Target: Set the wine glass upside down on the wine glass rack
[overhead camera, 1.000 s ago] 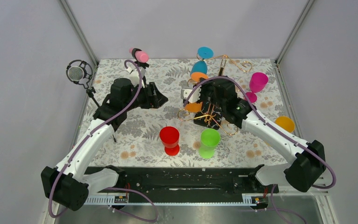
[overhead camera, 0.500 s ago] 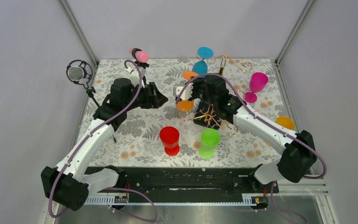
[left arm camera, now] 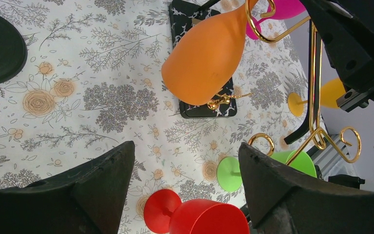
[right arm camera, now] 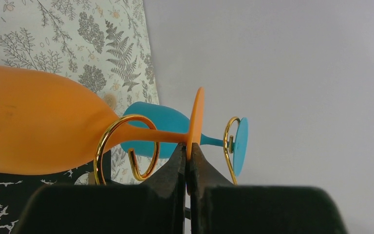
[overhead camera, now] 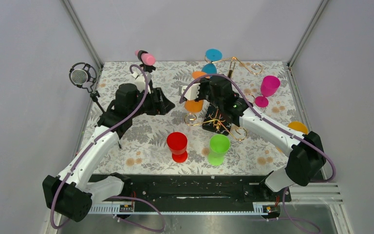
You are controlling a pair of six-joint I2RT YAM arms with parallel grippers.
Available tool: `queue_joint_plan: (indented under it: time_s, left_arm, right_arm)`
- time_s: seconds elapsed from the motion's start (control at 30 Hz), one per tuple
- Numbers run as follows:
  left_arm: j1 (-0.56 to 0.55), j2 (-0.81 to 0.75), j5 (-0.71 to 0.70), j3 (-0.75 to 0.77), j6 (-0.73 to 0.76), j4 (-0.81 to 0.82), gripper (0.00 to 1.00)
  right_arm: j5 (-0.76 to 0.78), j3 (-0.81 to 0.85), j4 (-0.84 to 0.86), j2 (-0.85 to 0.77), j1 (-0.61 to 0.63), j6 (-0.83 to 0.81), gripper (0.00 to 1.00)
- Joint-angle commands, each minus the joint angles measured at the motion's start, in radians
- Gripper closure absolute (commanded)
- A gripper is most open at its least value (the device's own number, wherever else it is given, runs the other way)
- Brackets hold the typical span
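The orange wine glass [overhead camera: 194, 105] hangs bowl down, foot up, at the left side of the wine glass rack [overhead camera: 217, 125]. My right gripper [overhead camera: 203, 87] is shut on the rim of the glass's foot [right arm camera: 195, 117]. In the right wrist view the fingertips [right arm camera: 179, 161] pinch the foot and the stem lies inside a gold curled loop [right arm camera: 99, 151]. The left wrist view shows the orange bowl [left arm camera: 204, 58] over the black speckled base [left arm camera: 205, 110]. A blue glass [overhead camera: 208, 69] hangs upside down on a far arm. My left gripper [overhead camera: 168, 103] is open and empty, left of the rack.
A red glass [overhead camera: 177, 142] and a green glass [overhead camera: 219, 146] stand in front of the rack. A magenta glass [overhead camera: 270, 85] and a yellow-orange glass [overhead camera: 297, 129] are to the right. A microphone stand [overhead camera: 80, 76] is at the far left, a pink-tipped object [overhead camera: 146, 57] at the back.
My right gripper has swung left and toward the back with the orange glass, bringing its stem into the rack's left loop. The left arm has barely moved.
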Motion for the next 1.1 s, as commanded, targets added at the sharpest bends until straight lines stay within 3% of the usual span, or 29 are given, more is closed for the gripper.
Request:
queue_joint_plan:
  time_s: [0.0, 0.4, 1.07]
  left_arm:
    - [0.005, -0.023, -0.013, 0.001, 0.002, 0.039, 0.22]
    - [0.004, -0.02, -0.002, -0.007, -0.014, 0.05, 0.22]
    - [0.005, -0.041, -0.007, -0.014, -0.021, 0.047, 0.22]
  right_arm:
    - [0.048, 0.005, 0.042, -0.033, 0.01, 0.002, 0.97]
    - [0.081, -0.081, 0.018, -0.116, 0.009, 0.002, 0.96]
    - [0.059, -0.099, -0.051, -0.162, 0.009, 0.038, 0.61]
